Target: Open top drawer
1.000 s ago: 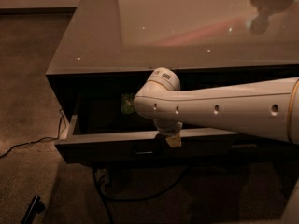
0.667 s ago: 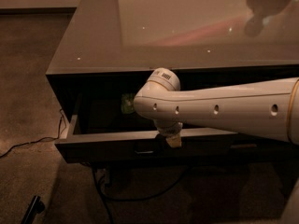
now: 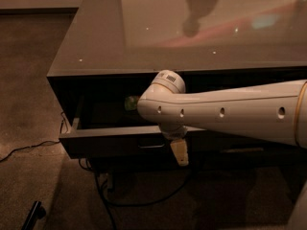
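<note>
The top drawer (image 3: pixel 110 143) is a wide dark grey drawer under the glossy cabinet top, and it stands pulled out toward me with its inside in shadow. Its small loop handle (image 3: pixel 151 145) sits at the centre of the front. My white arm (image 3: pixel 230 113) reaches in from the right across the open drawer. My gripper (image 3: pixel 179 152) hangs down over the drawer's front edge, just right of the handle, with a pale tip showing below the front.
A small green object (image 3: pixel 130 102) lies inside the drawer at the back. The glossy cabinet top (image 3: pixel 96 42) overhangs the drawer. Black cables (image 3: pixel 29 147) run over the carpet at left and under the cabinet. A dark object (image 3: pixel 32 213) lies on the floor at bottom left.
The gripper tip sits slightly lower against the drawer front. The dark reflection on the cabinet top has shifted left. The drawer stands a little less far out than before.
</note>
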Available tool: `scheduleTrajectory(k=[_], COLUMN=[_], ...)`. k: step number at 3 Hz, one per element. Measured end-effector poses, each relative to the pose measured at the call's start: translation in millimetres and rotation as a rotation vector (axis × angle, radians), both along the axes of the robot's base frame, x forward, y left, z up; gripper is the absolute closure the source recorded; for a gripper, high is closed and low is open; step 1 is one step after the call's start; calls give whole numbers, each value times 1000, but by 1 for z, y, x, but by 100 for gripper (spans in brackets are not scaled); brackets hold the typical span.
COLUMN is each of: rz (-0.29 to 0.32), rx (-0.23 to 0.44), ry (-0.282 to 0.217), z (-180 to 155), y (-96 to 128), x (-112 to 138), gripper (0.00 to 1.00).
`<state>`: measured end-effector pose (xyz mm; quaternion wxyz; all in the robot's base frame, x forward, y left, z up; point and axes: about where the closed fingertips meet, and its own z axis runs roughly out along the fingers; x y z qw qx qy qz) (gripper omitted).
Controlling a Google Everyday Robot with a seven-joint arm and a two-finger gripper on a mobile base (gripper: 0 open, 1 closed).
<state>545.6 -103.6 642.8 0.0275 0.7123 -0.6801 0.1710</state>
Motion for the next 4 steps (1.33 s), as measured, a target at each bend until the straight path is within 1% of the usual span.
scheduleTrajectory(k=[2,3,4], rz=[7,4,-13], rx=[13,2,-10], ry=[-9,-1,2], z=[-3,-16,-25], y=[-1,-5,-13], x=[-2,-14,-41], gripper=[0,19,42])
